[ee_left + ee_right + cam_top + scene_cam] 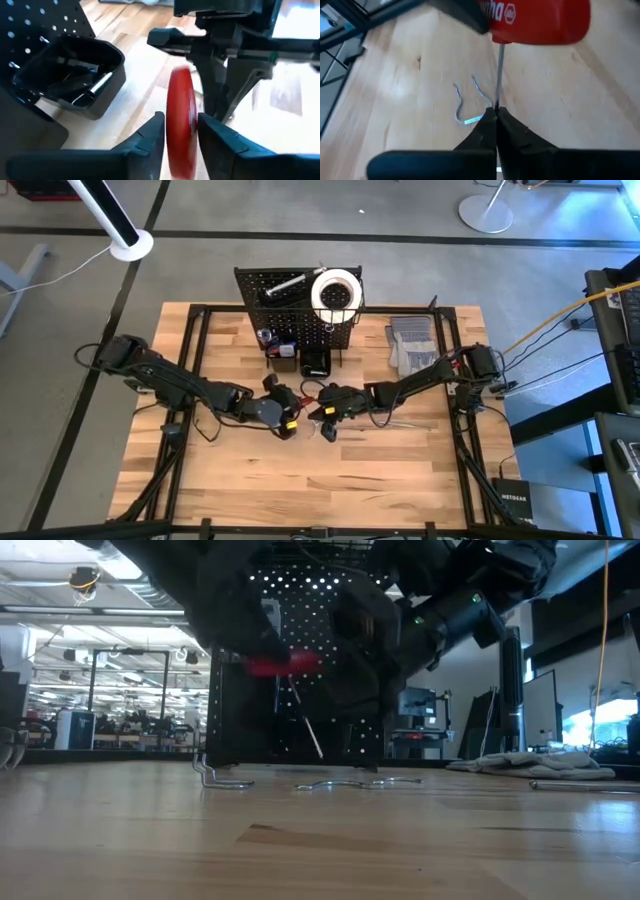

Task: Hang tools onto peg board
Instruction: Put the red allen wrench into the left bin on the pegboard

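Right pincer [496, 114] pinches the screwdriver [535, 20] shaft, unseen overhead.

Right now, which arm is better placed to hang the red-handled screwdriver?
Probably left: the left jaws are around the red handle, with the board's black bin close by; the right jaws only pinch the thin shaft.

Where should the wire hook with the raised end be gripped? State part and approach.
Take the raised end, from straight above. The wire hook lies thin and flat on the table; only that bent end stands clear of the wood, likely giving fingers room.
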Motion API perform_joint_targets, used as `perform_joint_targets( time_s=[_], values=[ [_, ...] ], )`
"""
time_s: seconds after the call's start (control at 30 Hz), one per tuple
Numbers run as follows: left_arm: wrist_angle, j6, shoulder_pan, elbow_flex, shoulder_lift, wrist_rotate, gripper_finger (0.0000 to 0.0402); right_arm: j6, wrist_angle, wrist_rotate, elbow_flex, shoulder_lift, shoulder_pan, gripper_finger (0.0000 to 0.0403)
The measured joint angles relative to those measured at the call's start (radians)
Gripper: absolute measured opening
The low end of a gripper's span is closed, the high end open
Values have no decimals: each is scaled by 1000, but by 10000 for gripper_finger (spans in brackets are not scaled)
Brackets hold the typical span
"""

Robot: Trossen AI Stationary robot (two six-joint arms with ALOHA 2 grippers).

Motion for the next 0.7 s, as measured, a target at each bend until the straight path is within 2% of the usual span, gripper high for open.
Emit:
perform_joint_targets(
  time_s=[0.1,0.37,0.57,0.7],
  values=[
    [-16,-32,11,0,-14,8,131,-17,33,-1,2,-2,0,1],
    [-49,-71,64,-7,-14,164,193,-40,53,-8,2,-2,0,0],
    [-53,-28,66,-7,-50,224,199,-46,57,-9,2,-2,0,0],
    [-63,-14,76,-6,-89,278,180,-67,63,-9,2,-2,0,0]
  ],
)
